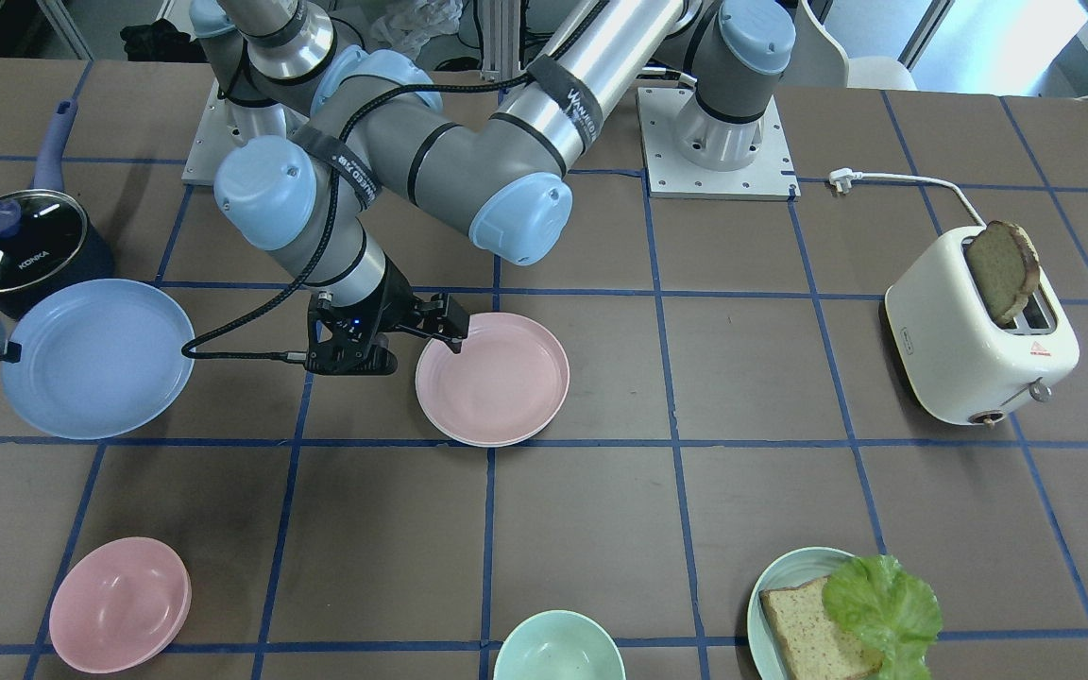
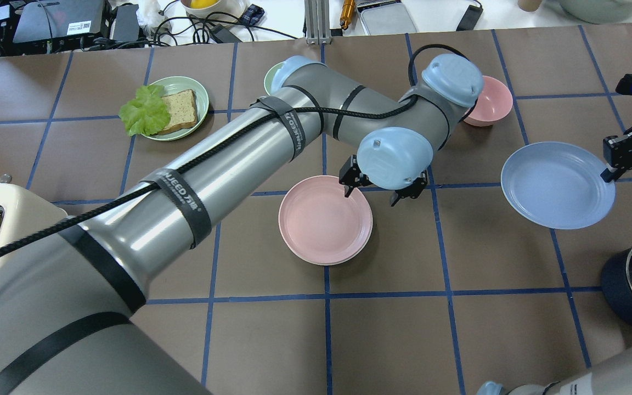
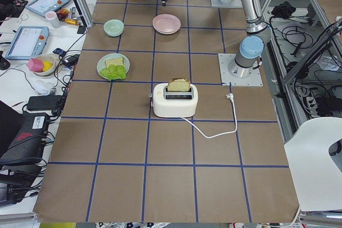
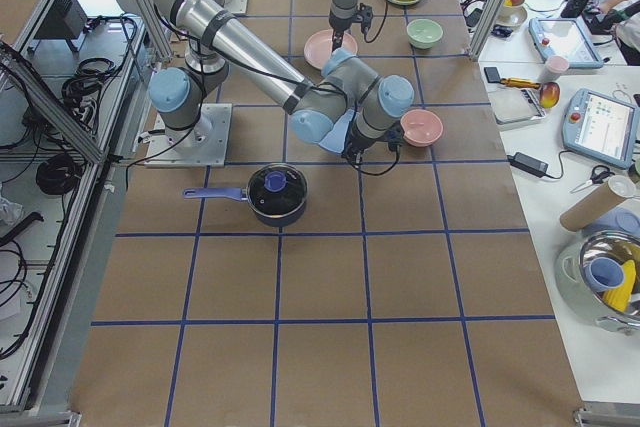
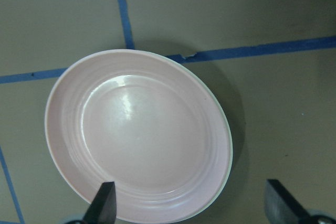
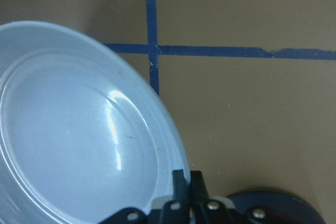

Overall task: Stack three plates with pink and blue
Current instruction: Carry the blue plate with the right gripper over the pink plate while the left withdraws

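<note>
The pale pink plate (image 1: 492, 378) lies mid-table, also in the overhead view (image 2: 325, 219). A pale rim under it looks like the cream-white plate (image 2: 351, 255). My left gripper (image 1: 393, 335) hangs open over the pink plate's edge, one finger (image 5: 105, 203) above the rim and the other (image 5: 278, 203) over bare table. The periwinkle blue plate (image 1: 97, 359) is at the robot's right, also in the overhead view (image 2: 557, 185). My right gripper (image 2: 609, 173) is shut on its rim, as the right wrist view shows (image 6: 186, 182). The blue plate seems raised a little.
A dark pot with a glass lid (image 1: 15, 246) stands beside the blue plate. A pink bowl (image 1: 119, 604), a teal bowl (image 1: 558, 647) and a teal plate with bread and lettuce (image 1: 837, 614) line the far edge. A white toaster (image 1: 978, 331) stands at the robot's left.
</note>
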Available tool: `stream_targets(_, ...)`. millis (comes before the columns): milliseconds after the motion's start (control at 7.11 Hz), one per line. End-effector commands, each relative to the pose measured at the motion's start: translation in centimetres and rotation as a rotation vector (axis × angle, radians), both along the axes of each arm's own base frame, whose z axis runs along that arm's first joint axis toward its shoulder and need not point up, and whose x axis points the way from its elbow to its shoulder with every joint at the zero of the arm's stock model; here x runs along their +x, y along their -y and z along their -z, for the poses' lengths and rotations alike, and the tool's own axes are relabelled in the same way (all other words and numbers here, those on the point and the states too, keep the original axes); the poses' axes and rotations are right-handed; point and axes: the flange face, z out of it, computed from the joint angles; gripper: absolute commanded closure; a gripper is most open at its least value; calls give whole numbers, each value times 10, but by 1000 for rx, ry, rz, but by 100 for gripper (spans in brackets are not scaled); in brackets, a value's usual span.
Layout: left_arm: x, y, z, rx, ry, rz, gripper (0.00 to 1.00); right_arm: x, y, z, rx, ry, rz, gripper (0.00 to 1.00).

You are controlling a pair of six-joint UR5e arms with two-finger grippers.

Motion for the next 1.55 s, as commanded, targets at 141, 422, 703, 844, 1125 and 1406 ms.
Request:
stream_targets(141,92,42,-91,-67,-69,4,0,53,4,-9,7,-15,4,100)
stream_targets(422,161,59,-127,-43,-83,25,0,100,3,-3,13,11,-1,100)
stream_targets(703,231,77,-159,-53,-130,62,0,169,-7,-4,21,38,-53,100)
stream_targets(844,260,79,-174,-52,-161,43,0,200,-21,4,42,33,-48,100)
stream_targets(1125,302,73,-197,-46,-175,55,0,277,-34,-11,21,16,-2,100)
stream_targets(1406,330,54,-209,-53,-200,64,0,358,-41,-14,-66,-34,41,100)
